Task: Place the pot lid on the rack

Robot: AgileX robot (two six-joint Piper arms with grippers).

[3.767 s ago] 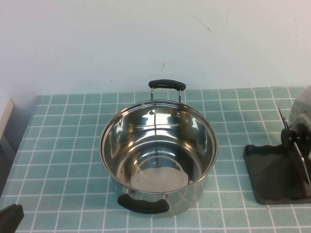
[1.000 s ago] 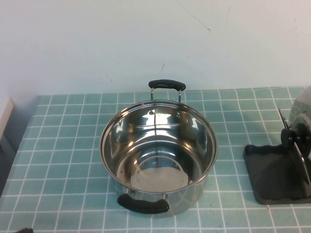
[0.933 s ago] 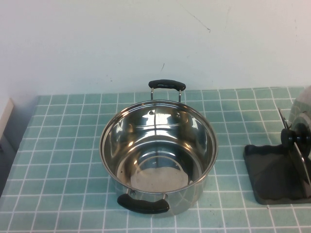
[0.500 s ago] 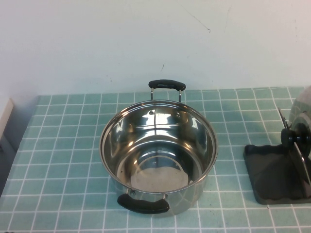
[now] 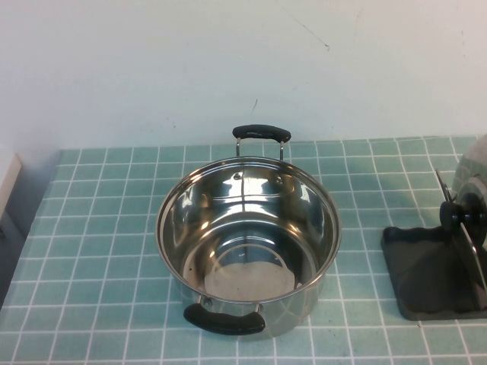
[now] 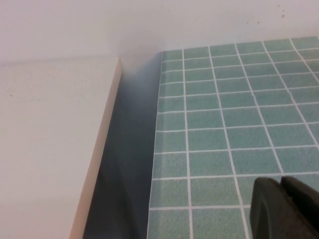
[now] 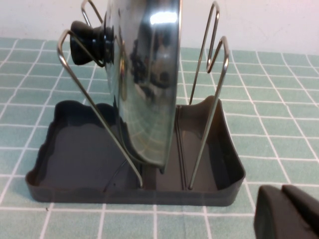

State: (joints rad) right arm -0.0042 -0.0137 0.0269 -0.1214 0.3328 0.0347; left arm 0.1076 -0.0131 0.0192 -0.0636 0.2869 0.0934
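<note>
The pot lid [image 7: 144,84] stands upright on its edge between the wire loops of the dark grey rack [image 7: 75,149], its black knob [image 7: 87,42] to one side. In the high view the rack [image 5: 426,274] is at the right edge with the lid [image 5: 470,251] seen edge-on. My right gripper [image 7: 284,209] is shut and empty, drawn back from the rack, touching nothing. My left gripper [image 6: 281,204] is shut and empty over the tiles near the table's left edge. Neither gripper shows in the high view.
A steel pot [image 5: 247,243] with two black handles stands open in the middle of the green tiled table. A white board [image 6: 50,149] lies beside the table's left edge, with a gap between them.
The left gripper's dark tip, at the bottom left corner of the high view earlier, has withdrawn out of that view. Pot, lid and rack have not moved.
</note>
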